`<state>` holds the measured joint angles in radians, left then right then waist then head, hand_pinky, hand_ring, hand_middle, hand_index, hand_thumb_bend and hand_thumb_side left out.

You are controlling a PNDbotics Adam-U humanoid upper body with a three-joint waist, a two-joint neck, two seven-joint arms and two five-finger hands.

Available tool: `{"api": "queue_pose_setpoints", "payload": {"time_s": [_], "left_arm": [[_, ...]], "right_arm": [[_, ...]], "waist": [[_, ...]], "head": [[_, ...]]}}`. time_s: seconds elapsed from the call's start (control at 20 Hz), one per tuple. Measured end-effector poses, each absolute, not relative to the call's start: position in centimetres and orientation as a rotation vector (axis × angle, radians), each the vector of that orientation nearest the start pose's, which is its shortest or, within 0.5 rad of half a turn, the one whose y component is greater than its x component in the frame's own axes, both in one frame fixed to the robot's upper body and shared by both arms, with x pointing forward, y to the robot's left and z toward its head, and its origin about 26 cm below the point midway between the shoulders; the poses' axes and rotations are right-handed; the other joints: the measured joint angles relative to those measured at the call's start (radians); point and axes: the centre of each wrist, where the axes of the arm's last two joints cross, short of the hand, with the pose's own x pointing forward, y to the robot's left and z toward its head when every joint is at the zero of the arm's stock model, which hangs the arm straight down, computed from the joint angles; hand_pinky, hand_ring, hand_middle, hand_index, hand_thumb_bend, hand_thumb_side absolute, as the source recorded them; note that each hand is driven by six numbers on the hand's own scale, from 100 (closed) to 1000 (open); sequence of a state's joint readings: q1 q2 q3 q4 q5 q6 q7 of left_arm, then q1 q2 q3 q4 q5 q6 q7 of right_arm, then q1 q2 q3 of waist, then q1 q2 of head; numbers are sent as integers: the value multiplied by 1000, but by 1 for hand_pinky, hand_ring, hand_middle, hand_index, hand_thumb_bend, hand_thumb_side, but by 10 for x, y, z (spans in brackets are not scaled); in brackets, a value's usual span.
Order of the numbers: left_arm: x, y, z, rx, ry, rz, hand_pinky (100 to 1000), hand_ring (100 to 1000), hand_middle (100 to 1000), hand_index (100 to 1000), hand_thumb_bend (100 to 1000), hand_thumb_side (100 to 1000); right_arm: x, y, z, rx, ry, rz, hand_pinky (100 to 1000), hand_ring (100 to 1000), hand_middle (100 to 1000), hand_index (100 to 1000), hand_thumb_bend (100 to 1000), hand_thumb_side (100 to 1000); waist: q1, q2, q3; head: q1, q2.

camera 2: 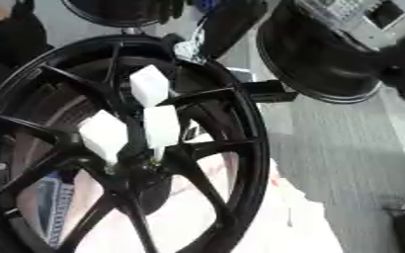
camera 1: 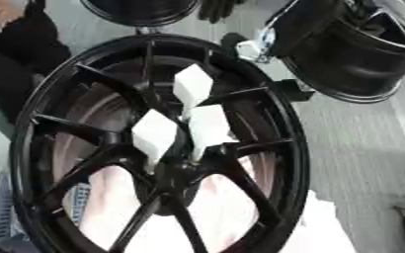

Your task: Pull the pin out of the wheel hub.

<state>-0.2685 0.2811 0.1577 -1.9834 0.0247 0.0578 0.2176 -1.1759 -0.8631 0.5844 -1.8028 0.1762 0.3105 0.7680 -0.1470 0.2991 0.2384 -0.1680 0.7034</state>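
A big black wheel hub (camera 1: 284, 148) with thin spokes fills the left of both views, lying tilted. Three white block-shaped pin heads cluster near its centre: one upper (camera 1: 193, 84), one at the left (camera 1: 154, 134), one in the middle (camera 1: 210, 126). Their thin stems run down toward the dark centre (camera 1: 178, 170). A black limb with a silvery joint, which looks like my right hand (camera 2: 227, 29), comes down from the top and ends by the wheel's upper rim, apart from the white blocks. My left hand is not visible.
A second black rim (camera 1: 361, 64) stands at the upper right and another (camera 1: 141, 10) at the top edge. A small black block (camera 2: 266, 91) sits against the big wheel's right rim. Grey floor (camera 2: 344, 148) lies to the right; a pale surface shows through the spokes.
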Motion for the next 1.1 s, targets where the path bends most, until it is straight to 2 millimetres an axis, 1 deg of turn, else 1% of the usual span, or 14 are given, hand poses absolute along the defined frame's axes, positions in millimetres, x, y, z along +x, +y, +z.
{"api": "queue_pose_setpoints", "payload": {"time_s": [0.25,0.4,0.7,0.8,1.0,1.1], "left_arm": [[297,297,195,375,-2218,62,719,581,603,753,154,410],[297,297,195,375,-2217,62,719,580,601,753,155,410],[297,296,195,374,-2217,61,719,578,598,753,154,410],[297,296,196,373,-2218,60,719,577,597,753,155,411],[297,296,197,372,-2219,59,718,575,595,753,154,412],[297,296,197,371,-2218,58,718,574,593,752,154,412]], "right_arm": [[323,-167,378,-533,-1491,1975,917,862,780,858,100,260],[323,-167,378,-512,-1482,1995,913,862,779,857,100,242],[322,-165,376,-450,-1465,2025,904,862,777,860,100,179],[321,-163,375,-432,-1462,2036,905,863,778,863,107,192],[317,-159,377,-418,-1474,2052,914,868,779,873,166,213],[316,-158,377,-420,-1476,2058,919,871,783,878,178,235]], "waist": [[-2,-7,4],[-3,-10,8],[-8,-10,15],[-10,-10,16],[-12,-9,20],[-14,-8,21]], "head": [[-10,17],[-13,19],[-21,25],[-22,25],[-26,25],[-29,25]]}}
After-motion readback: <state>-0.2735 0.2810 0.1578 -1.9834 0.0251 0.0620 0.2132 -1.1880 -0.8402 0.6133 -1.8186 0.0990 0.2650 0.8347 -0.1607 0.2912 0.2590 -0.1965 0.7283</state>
